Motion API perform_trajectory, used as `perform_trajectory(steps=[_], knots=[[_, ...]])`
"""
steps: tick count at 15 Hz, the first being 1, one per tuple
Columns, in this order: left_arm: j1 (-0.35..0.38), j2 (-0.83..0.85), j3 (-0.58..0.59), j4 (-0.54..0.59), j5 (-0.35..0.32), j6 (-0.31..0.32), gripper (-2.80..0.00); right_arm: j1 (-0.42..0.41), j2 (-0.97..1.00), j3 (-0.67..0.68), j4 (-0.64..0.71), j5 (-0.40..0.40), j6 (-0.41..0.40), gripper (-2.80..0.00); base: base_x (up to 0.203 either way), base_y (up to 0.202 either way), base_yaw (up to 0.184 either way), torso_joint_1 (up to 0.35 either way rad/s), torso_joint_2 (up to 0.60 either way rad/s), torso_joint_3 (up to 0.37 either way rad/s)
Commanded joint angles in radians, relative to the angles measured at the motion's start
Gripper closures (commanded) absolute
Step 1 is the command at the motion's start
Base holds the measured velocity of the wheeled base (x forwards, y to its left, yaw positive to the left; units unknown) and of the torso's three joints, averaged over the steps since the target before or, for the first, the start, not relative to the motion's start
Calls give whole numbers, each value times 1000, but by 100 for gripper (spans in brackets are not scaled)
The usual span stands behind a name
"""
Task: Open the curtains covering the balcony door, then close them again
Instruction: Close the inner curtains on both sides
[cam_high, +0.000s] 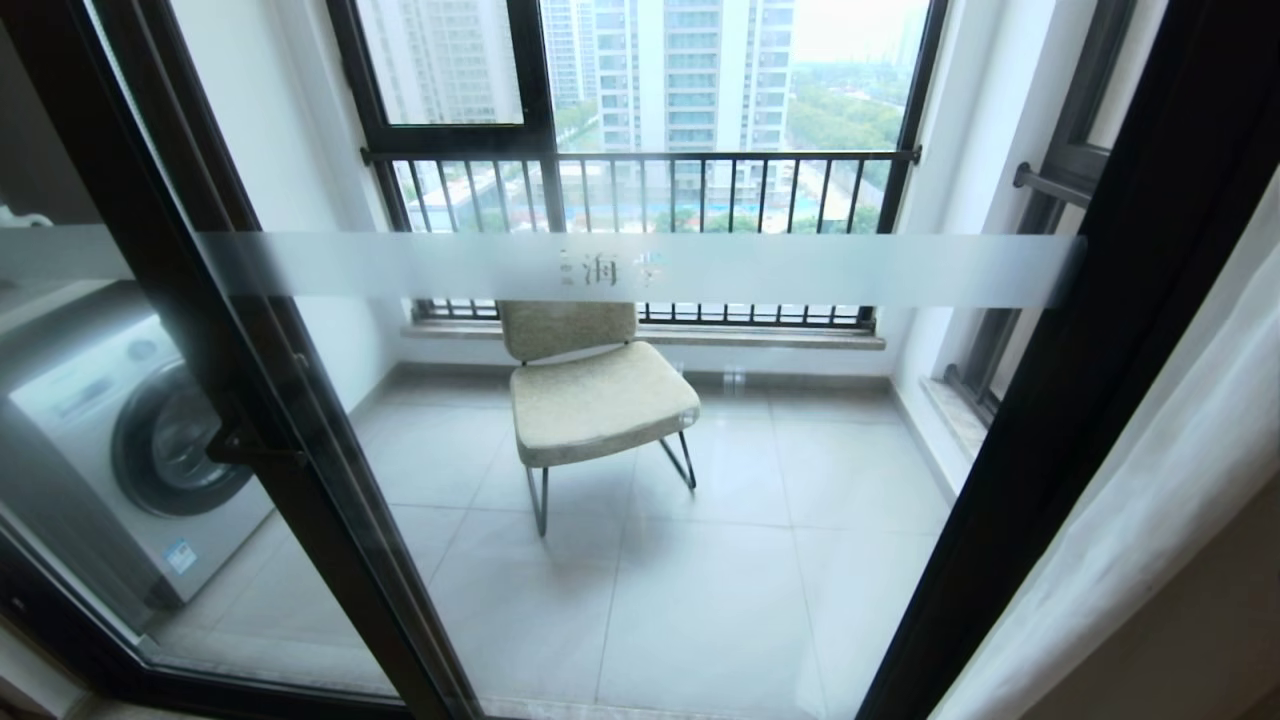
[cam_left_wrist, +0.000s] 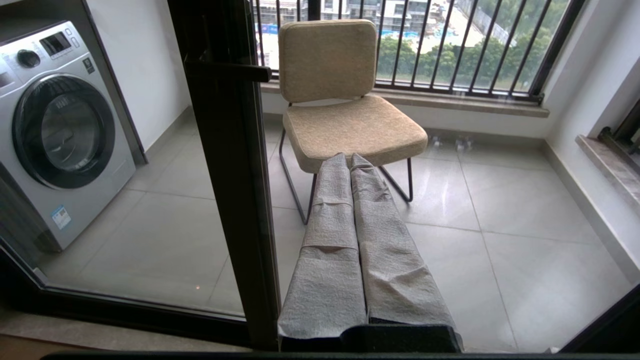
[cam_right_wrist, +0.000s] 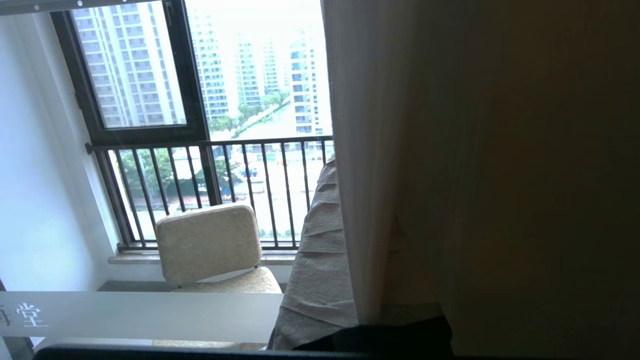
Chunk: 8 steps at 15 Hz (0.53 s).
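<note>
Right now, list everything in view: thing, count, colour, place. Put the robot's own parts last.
curtains: one bunch showing, sheer white with beige-grey behind, drawn to the right edge of the head view.
balcony door: black frame, clear glass, across the front.
frosted band: one, white, small characters, level across the glass.
door handle: one, black, on the left upright.
chair: one, beige, black legs, mid-balcony, back to the railing.
washing machine: one, silver with a dark round door, left behind the glass.
outer window with railing bars: black, at the back.
left gripper: grey-wrapped, shut, pointing at the chair.
right gripper: grey-wrapped, shut, its outer finger hidden by the curtain fabric.
</note>
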Motion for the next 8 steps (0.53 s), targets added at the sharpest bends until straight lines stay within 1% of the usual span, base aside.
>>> perform_trajectory(steps=[1,8], knots=[[0,0,0,-1,0,-1,0,-3,2,13,2,1,0,0,0,0,0,0,0,0],[0,0,0,-1,0,-1,0,-20,-1,29,-1,1,1,0,0,0,0,0,0,0]])
